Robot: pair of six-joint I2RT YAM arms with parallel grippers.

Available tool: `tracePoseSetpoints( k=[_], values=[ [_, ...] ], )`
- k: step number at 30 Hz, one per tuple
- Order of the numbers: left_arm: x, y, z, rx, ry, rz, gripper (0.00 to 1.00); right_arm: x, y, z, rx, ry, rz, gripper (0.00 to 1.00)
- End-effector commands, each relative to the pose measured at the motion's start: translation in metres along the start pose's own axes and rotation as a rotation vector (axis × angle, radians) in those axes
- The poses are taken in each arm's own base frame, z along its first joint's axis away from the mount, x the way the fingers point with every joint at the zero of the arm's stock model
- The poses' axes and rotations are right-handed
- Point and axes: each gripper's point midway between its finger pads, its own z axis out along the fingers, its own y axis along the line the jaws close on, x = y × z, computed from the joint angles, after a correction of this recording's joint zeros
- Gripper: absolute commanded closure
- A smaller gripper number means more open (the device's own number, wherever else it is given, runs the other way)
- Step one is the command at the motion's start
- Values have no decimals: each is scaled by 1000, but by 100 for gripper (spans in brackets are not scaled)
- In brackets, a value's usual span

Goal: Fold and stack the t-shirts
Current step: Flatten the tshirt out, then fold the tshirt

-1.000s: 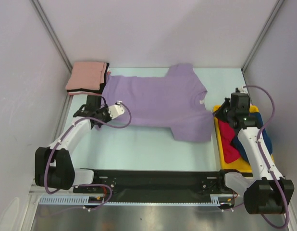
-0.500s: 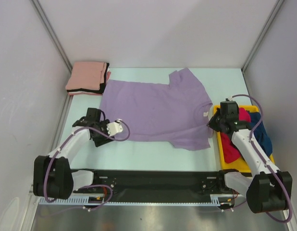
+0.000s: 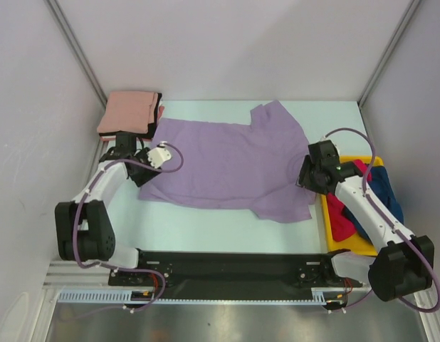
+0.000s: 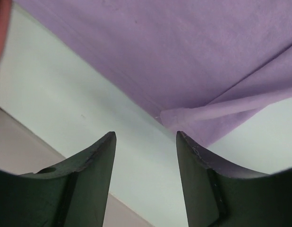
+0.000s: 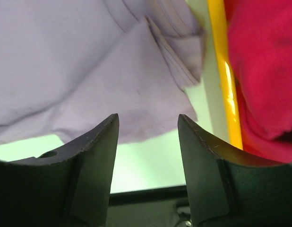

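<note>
A lavender t-shirt [image 3: 227, 160] lies spread flat across the table, collar to the right. My left gripper [image 3: 139, 174] hovers open at its left hem corner [image 4: 172, 116], holding nothing [image 4: 146, 135]. My right gripper [image 3: 304, 174] is open and empty [image 5: 148, 117] above the shirt's near right sleeve [image 5: 136, 94]. A folded salmon pink t-shirt [image 3: 127, 114] rests on a black one [image 3: 158, 117] at the back left. Red [image 3: 339, 217] and dark blue [image 3: 391, 199] t-shirts lie crumpled in the bin on the right.
The yellow plastic bin [image 3: 332, 246] stands by the right wall, its rim [image 5: 224, 71] just right of my right fingers. Walls enclose the table on three sides. The black arm rail [image 3: 227, 267] runs along the near edge.
Both grippers have opened and let go of the lavender shirt, which now lies flatter. The left arm swung back toward the pink stack; the right moved left off the bin.
</note>
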Motion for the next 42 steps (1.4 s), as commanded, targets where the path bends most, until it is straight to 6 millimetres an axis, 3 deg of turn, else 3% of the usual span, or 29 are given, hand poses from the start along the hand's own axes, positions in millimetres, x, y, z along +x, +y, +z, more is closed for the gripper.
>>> tracePoseSetpoints(
  k=[1,3,6,11,14,16,17,21,23,26,27,32,37,42],
  values=[
    [-1,6,12,56,-7,-36,41,33,-32,-12,124,81,11,43],
    [-1,-7,13,134,-10,-4,39,54,-36,-7,116,128,26,43],
    [-1,-17,16,179,-31,31,35,66,-34,-1,107,137,38,43],
    [-1,-21,29,204,-34,12,37,64,-28,15,119,146,48,41],
    [7,-27,36,210,-14,4,46,84,-33,35,140,212,79,39],
    [5,-29,34,206,-28,7,58,87,-36,45,133,210,118,38],
    [6,-32,34,208,-33,5,63,99,-40,49,133,237,144,38],
    [0,-35,27,203,-69,-10,90,103,-42,60,113,223,204,39],
    [-4,-33,23,189,-88,-14,96,103,-39,65,97,212,212,41],
    [-6,-32,17,173,-102,-31,99,107,-39,71,87,209,226,58],
    [-6,-31,15,164,-100,-44,99,108,-41,72,90,205,227,72],
    [-4,-20,2,116,-118,-97,100,97,-46,67,92,156,244,100],
    [-7,-1,-8,38,-147,-175,100,71,-44,47,69,93,247,100],
    [-15,24,-13,-38,-174,-284,100,5,-21,15,-10,-47,205,100]
  ],
)
